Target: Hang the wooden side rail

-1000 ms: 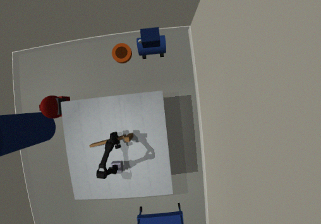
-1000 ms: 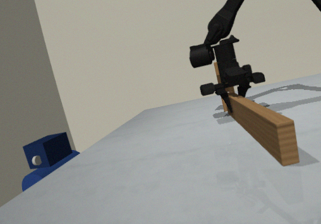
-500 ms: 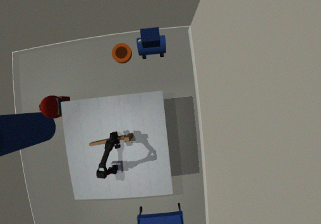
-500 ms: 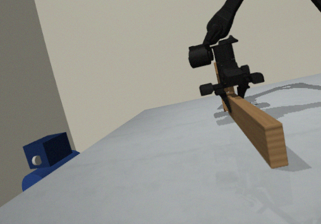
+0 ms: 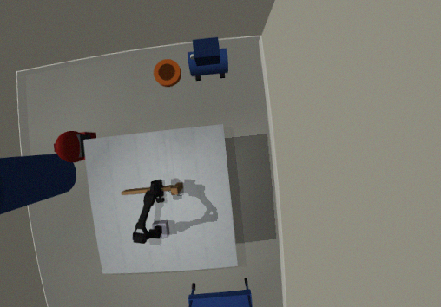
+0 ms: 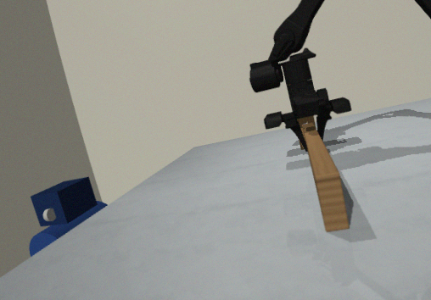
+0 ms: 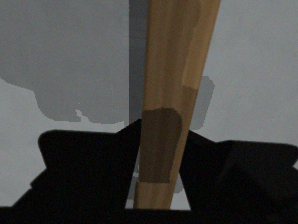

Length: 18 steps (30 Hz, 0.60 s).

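The wooden side rail point(image 5: 134, 191) point(image 6: 328, 184) point(image 7: 175, 50) lies across the middle of the white table point(image 5: 191, 158) point(image 6: 170, 230). In the exterior view its near end rests on the table top. My gripper point(image 5: 156, 188) point(image 6: 310, 135) point(image 7: 155, 123) points down over the rail, about two thirds of the way along it, and is shut on it with a black finger on each side. In the overhead view a thicker tan block, the headboard post point(image 5: 177, 188), stands at the rail's right end. The hooks, the slot and the pins are hidden.
The arm's base point(image 5: 141, 236) sits on the table in front of the rail. Off the table stand a blue machine point(image 5: 207, 58) point(image 6: 64, 205), an orange ring point(image 5: 167, 72), a red object point(image 5: 69, 146) and a blue cart point(image 5: 220, 297). A wall runs along the right.
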Motion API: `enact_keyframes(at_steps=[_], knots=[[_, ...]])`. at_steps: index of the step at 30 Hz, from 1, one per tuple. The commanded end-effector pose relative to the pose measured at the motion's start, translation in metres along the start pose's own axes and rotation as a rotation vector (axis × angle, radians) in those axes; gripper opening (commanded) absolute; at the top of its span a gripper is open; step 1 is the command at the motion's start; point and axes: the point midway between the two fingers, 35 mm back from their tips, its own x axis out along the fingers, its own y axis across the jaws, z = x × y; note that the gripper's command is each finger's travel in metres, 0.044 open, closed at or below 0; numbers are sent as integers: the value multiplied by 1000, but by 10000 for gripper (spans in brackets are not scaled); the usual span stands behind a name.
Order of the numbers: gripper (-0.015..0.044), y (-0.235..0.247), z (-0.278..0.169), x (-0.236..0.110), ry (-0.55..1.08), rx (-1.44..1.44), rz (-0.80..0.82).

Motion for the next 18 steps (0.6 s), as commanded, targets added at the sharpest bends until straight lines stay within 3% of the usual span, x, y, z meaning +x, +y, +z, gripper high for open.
enact_keyframes(at_steps=[1, 18], knots=[[0, -5, 0, 0, -4, 22, -6], [0, -12, 0, 0, -4, 22, -7]])
